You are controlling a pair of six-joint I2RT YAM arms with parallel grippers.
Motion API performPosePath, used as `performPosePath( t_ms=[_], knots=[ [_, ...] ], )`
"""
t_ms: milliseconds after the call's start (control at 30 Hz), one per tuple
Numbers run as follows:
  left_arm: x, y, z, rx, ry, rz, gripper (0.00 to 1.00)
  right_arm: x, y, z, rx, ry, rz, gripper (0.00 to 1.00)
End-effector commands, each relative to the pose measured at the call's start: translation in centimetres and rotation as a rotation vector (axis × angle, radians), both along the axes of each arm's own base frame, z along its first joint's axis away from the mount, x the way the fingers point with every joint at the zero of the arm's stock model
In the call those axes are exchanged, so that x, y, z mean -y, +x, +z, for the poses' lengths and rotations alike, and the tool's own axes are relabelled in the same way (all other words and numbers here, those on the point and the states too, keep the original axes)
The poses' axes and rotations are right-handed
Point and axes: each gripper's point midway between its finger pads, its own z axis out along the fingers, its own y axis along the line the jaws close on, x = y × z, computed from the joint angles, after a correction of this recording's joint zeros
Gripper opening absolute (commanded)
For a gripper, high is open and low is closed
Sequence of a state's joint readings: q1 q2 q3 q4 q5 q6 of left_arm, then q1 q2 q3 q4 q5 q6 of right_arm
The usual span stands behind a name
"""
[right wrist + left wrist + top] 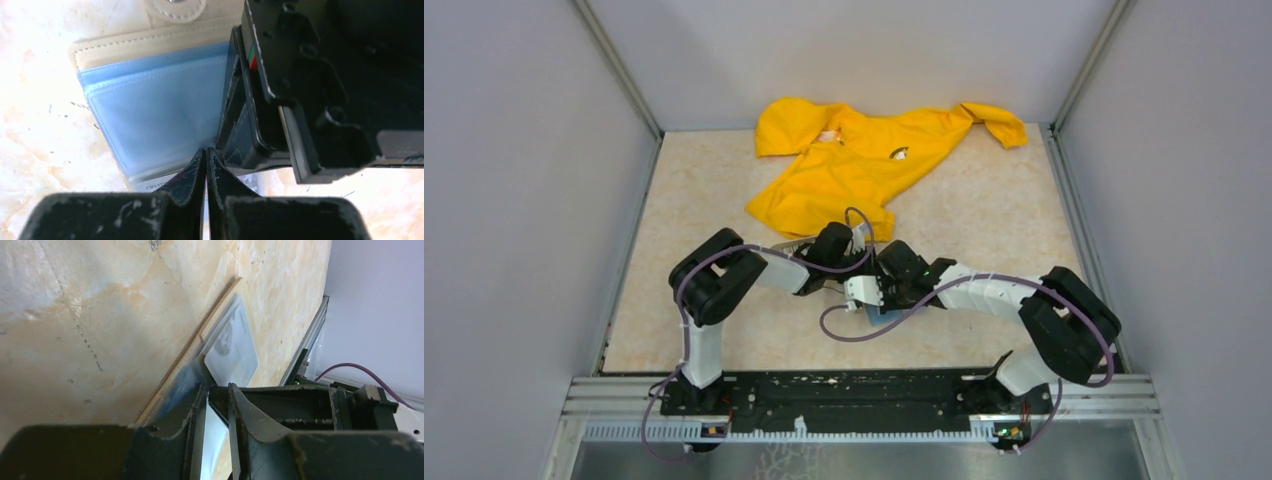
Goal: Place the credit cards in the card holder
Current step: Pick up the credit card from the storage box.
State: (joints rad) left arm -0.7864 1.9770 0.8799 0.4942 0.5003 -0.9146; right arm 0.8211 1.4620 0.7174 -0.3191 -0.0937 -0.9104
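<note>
Both my arms meet over the middle of the table (994, 235). A yellow jacket (854, 165) lies just behind them.

Holder (145, 45): lying open and flat under my tips, tan rim around a blue clear pocket, snap tab (177, 7) on the far edge. From the top camera only a blue corner shows beneath the wrists.

Right gripper (206, 152): fingers pressed together, tips down at the pocket's near edge. A white printed card (160, 186) shows through the plastic just beside them. I cannot tell if I pinch anything.

Left gripper (216, 386): fingers a narrow way apart, set just beside my right fingers on the holder. A pale grey card (232, 347) lies flat on the holder past the tips, and something pale fills the gap. I cannot tell whether I press on it.
</note>
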Motion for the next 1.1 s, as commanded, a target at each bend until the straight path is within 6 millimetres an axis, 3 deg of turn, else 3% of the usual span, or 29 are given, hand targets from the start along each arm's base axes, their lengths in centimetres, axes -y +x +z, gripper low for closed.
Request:
performPosePath(
  t_ms=[0, 167, 333, 667, 767, 900, 1067],
  knots=[
    [-2.0, -1.2, -3.9, -0.053, 0.108, -0.007, 0.3, 1.5, 0.9, 0.7, -0.004, -0.046, -0.027, 0.0],
    [-2.0, -1.0, -3.4, -0.041, 0.102, -0.003, 0.31, 1.5, 0.9, 1.7, -0.046, 0.008, -0.042, 0.0],
    [-2.1, -0.6, -1.4, 0.018, 0.078, 0.005, 0.36, -0.8, -1.3, 5.0, -0.207, 0.221, 0.008, 0.0],
    [-3.0, 0.3, 7.5, 0.322, -0.059, 0.03, 0.4, -1.1, -1.4, 13.7, -0.305, 0.568, 0.0, 0.02],
    [-4.1, 0.3, 9.4, 0.434, -0.064, 0.042, 0.4, -1.0, -1.4, 15.5, -0.308, 0.635, 0.005, 0.05],
    [-6.3, 0.6, 11.8, 0.59, -0.03, 0.079, 0.4, -0.8, -1.2, 16.5, -0.309, 0.692, -0.008, 0.17],
    [-10.9, 1.5, 12.2, 0.703, 0.136, 0.199, 0.46, -0.4, -0.5, 16.5, -0.27, 0.691, -0.041, 0.23]
  ],
)
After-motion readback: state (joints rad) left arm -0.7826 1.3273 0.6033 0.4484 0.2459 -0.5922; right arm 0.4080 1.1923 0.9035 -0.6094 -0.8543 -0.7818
